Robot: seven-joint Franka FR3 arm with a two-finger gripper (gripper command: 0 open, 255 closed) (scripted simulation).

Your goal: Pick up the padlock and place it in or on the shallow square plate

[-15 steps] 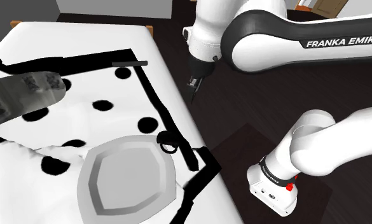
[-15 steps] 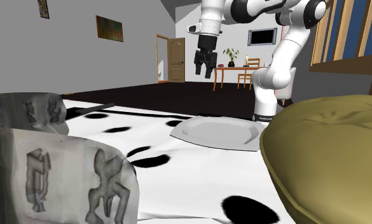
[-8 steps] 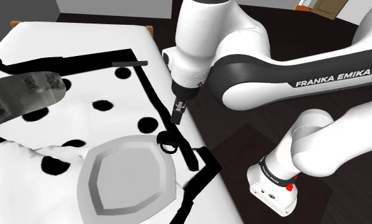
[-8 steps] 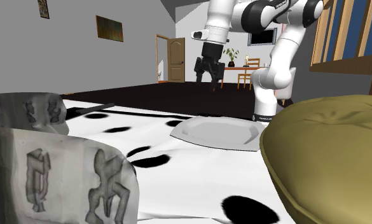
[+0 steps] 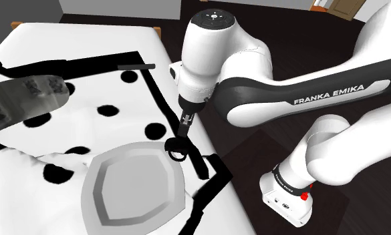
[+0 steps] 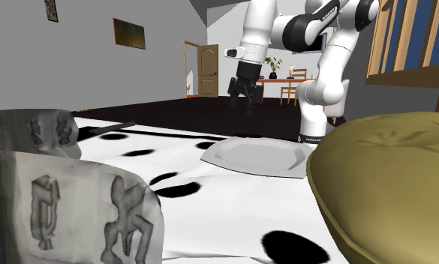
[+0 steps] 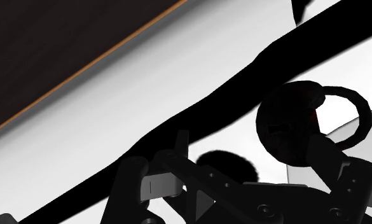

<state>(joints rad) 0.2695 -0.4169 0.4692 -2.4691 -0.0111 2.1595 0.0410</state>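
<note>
The end effector (image 5: 184, 131) is held open just above the black padlock (image 5: 176, 151) (at the bed's (image 5: 87, 53) edge), which is seen just beside the grey plate (image 5: 97, 181).

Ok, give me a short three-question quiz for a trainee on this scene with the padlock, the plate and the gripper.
1. True or false: the gripper is shut on the padlock.
2. Which colour is the square plate? A grey, B red, C olive.
3. Fill the gap: the plate lies on a white bed cover with black ____.

Key:
1. False. The gripper is open and hangs above the padlock, which lies on the cover by the plate's corner.
2. A.
3. Spots.
</note>
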